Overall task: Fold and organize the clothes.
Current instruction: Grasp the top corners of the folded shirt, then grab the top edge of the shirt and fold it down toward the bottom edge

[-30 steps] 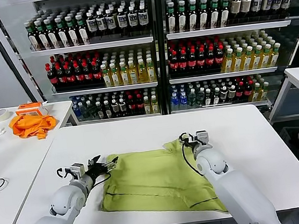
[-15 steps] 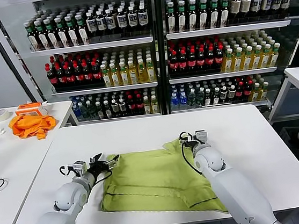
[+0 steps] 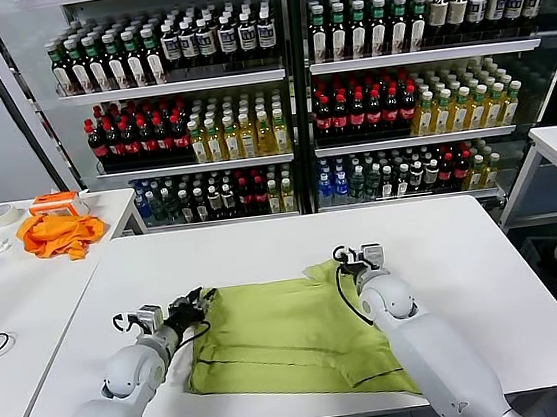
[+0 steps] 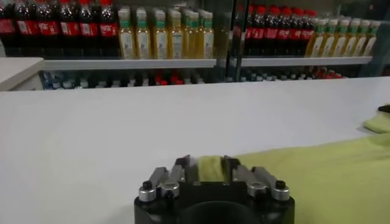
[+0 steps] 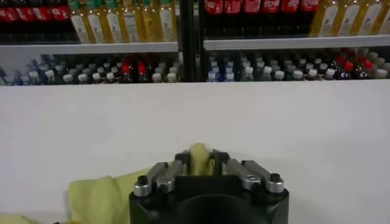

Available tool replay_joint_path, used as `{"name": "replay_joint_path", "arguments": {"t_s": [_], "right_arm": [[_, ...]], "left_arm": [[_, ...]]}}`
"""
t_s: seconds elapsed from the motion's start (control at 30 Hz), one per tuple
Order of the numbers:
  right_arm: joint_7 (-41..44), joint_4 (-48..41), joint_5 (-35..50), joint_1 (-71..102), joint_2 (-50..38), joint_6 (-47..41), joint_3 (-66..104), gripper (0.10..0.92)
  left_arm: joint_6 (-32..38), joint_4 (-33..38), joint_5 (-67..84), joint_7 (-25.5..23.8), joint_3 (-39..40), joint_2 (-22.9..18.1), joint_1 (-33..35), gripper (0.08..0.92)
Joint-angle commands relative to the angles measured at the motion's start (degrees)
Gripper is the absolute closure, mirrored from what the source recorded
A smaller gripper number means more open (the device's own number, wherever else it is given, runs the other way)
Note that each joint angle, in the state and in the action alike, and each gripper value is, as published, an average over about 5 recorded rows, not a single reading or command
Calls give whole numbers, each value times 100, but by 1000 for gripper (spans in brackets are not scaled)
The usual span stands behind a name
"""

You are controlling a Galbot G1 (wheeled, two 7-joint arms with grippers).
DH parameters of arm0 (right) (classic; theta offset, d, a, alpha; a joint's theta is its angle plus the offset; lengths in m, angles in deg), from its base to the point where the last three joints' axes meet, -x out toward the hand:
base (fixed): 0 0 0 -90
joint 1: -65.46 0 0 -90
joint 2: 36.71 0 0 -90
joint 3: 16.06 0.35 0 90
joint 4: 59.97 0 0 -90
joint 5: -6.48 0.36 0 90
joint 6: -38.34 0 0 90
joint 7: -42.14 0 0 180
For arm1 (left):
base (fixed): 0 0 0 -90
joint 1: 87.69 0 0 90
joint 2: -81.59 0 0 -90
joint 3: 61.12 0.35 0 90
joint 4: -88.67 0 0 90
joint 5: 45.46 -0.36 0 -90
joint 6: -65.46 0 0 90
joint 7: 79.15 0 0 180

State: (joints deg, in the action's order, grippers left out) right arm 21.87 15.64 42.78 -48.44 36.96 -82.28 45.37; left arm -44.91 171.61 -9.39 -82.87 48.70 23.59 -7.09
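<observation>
We cannot read the bottle labels [image 3: 248,121] in the far cooler; they are too small. The right arm [image 3: 426,353] covers the T-shirt's [image 3: 283,334] near right part, and the head view's bottom edge cuts both forearms. In each wrist view the fingertips show above the gripper body, and the cloth is cut off at the edge [image 4: 341,176].

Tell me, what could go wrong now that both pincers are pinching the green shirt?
Each pincer holds only a small bit of the T-shirt. The left pincer pinches the very edge of one corner, so the cloth might slip out when lifted. The right pincer grips a bunched-up lump, so the fold may come out crooked. The shirt's near edge also lies close to the table front, so a pull might drag it off.
</observation>
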Motion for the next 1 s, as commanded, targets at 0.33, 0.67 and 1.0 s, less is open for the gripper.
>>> {"name": "replay_joint_path", "arguments": {"t_s": [0.33, 0.67, 1.0], "right_arm": [[20, 1654, 174, 500, -569, -23, 57, 920], [-269, 3661, 310, 2012, -1634, -159, 496, 920], [-313, 4419, -98, 3291, -1907, 74, 753, 920]], "left_arm": [[38, 752, 424, -72, -261, 326, 239, 908], [37, 1880, 412, -60, -694, 666, 1441, 918], [124, 2220, 405, -65, -1017, 817, 2130, 918]]}}
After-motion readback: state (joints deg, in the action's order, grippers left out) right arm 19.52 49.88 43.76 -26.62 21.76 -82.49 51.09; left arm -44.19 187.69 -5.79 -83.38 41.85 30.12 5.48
